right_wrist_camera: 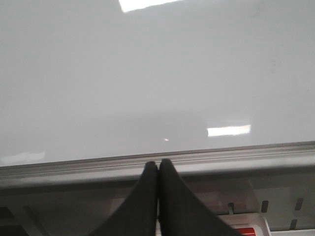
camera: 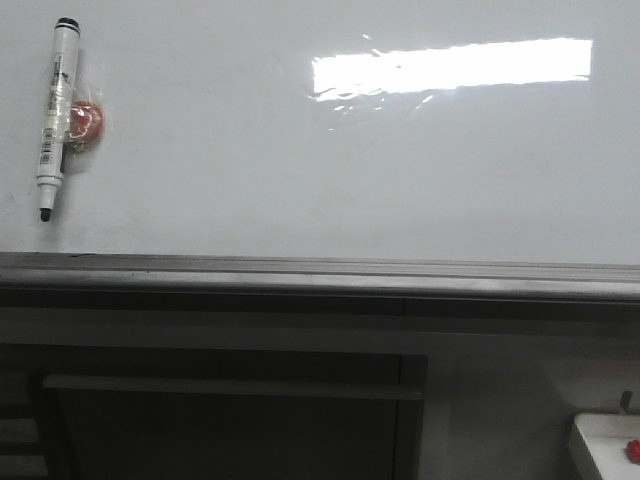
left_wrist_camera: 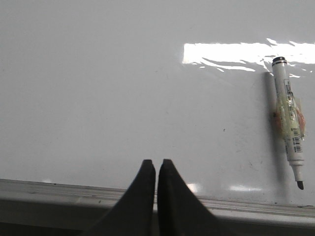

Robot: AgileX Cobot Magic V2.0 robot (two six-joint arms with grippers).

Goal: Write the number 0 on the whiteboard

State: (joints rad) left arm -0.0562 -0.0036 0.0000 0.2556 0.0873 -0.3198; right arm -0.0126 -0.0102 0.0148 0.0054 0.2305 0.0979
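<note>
The whiteboard is glossy white with a bright rectangular reflection and a grey edge rail. No number 0 shows on it. A white marker pen with a black tip hangs tip down at the board's upper left, fixed to an orange-red disc; it also shows in the left wrist view. My left gripper is shut and empty, its tips over the board's lower part, well apart from the pen. My right gripper is shut and empty at the rail. Neither gripper shows in the front view.
A dark cabinet with a horizontal handle stands below the rail. A white tray with a red object sits at the lower right; it also shows in the right wrist view.
</note>
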